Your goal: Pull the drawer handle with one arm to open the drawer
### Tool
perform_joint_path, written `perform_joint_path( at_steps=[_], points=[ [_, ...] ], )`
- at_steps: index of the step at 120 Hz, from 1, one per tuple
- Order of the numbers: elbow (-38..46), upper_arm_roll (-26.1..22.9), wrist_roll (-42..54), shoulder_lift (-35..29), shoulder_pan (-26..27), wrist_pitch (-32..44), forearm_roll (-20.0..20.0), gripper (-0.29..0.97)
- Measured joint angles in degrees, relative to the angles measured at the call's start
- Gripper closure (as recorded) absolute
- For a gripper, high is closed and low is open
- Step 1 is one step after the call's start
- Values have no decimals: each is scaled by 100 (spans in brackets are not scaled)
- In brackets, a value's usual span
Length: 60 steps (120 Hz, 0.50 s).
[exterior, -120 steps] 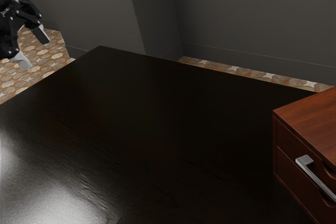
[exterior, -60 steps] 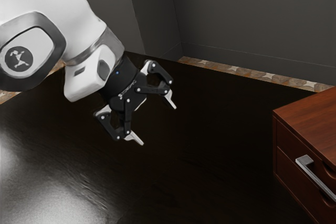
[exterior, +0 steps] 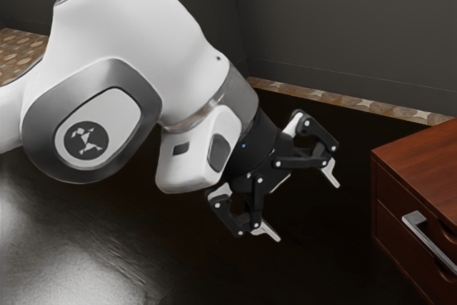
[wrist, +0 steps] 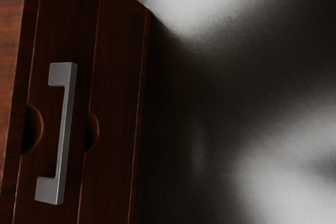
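Note:
A small reddish-brown wooden drawer unit (exterior: 421,183) stands at the exterior view's right edge on the dark table. Its drawer front carries a silver bar handle (exterior: 428,239), and the drawer looks shut. My black gripper (exterior: 300,201) hangs open above the table, a good way to the exterior view's left of the handle, with nothing between its fingers (exterior: 330,174). In the wrist view the same handle (wrist: 59,132) runs along the drawer front (wrist: 107,119), apart from my hand.
The dark glossy table (exterior: 107,248) spreads under the arm. My white arm (exterior: 136,98) covers the exterior view's left half. Patterned floor (exterior: 343,99) and grey walls lie beyond the table's far edge.
My arm has swept in from the exterior view's upper left and carried the open gripper across the table toward the drawer unit. The drawer has not moved.

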<state>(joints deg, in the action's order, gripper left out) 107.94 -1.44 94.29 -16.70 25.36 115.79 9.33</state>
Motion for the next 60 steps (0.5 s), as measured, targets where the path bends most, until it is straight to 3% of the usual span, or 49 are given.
perform_joint_path(
  at_steps=[16,34,52,60],
  points=[
    [119,-190,18,-27,4,295,20,4],
    [939,-717,-56,-39,65,1661,42,14],
    [1073,-801,-173,666,34,3113,-9,23],
    [734,-722,-212,1144,13,3539,-394,27]
  ],
)
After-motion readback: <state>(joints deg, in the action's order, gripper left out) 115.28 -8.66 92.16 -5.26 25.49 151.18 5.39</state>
